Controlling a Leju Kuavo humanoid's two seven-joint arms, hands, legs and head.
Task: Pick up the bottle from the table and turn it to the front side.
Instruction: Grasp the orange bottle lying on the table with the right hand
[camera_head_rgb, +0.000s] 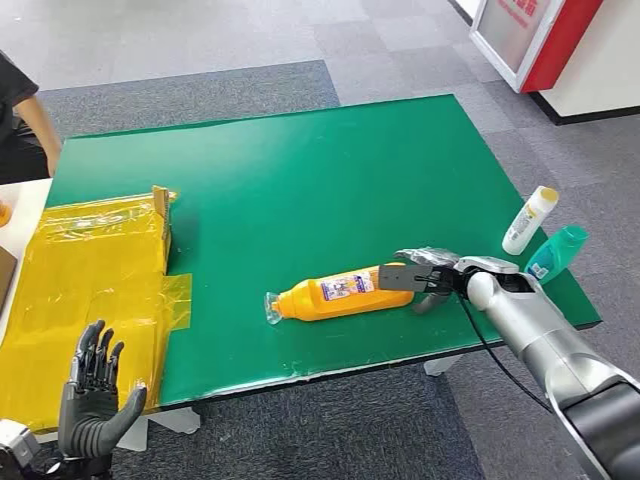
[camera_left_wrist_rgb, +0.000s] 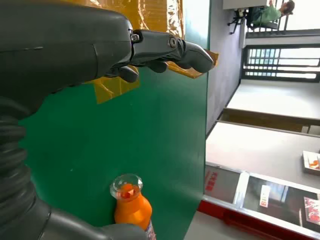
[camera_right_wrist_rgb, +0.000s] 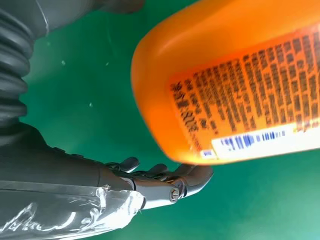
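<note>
An orange bottle (camera_head_rgb: 340, 292) lies on its side on the green table (camera_head_rgb: 302, 180), near the front edge, its clear-capped neck pointing left. The back label with small print and a barcode shows in the right wrist view. My right hand (camera_head_rgb: 423, 280) is at the bottle's base, thumb over one side and fingers (camera_right_wrist_rgb: 181, 180) stretched along the other, fingertips at the bottle's edge. No firm grip shows. My left hand (camera_head_rgb: 94, 395) hovers open in front of the table's left end, fingers spread. In the left wrist view the left hand (camera_left_wrist_rgb: 113, 45) is above the table and the bottle's cap (camera_left_wrist_rgb: 126, 187) shows.
Yellow plastic sheeting over a box (camera_head_rgb: 90, 290) covers the table's left end. A white bottle (camera_head_rgb: 530, 220) and a teal bottle (camera_head_rgb: 556, 252) stand at the right edge, just behind my right arm. A person (camera_head_rgb: 19, 120) stands at the far left.
</note>
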